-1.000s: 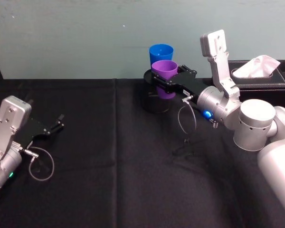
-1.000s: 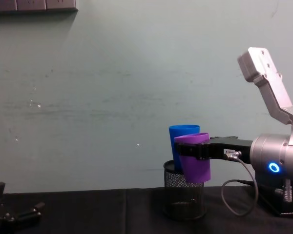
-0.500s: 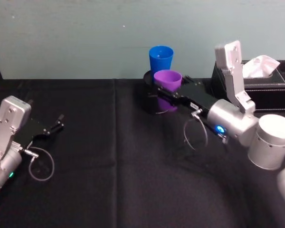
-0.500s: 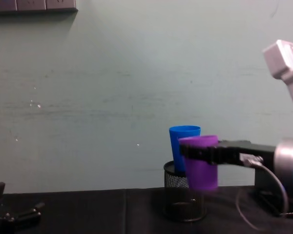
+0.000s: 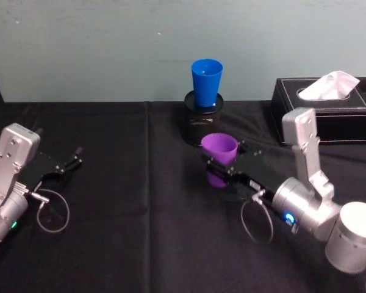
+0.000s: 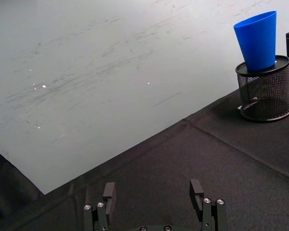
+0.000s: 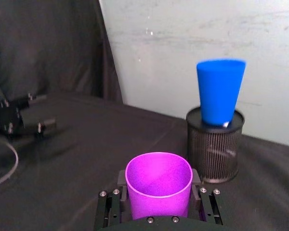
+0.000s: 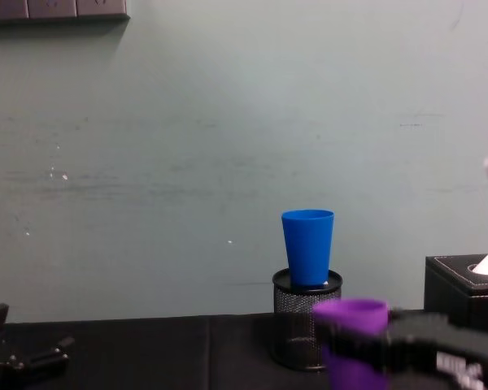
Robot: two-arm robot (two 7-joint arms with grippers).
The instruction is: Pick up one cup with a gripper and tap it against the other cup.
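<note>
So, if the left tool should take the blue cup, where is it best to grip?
Probably the blue cup by its upper wall, approached level from its open left side: it stands upright, base on top of the upturned mesh holder, so the whole wall is free.

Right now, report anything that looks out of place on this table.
The blue cup does not stand on the table: it sits upright on the closed top of the upturned black mesh pen holder. The right gripper holds the purple cup upright, apart from it.
</note>
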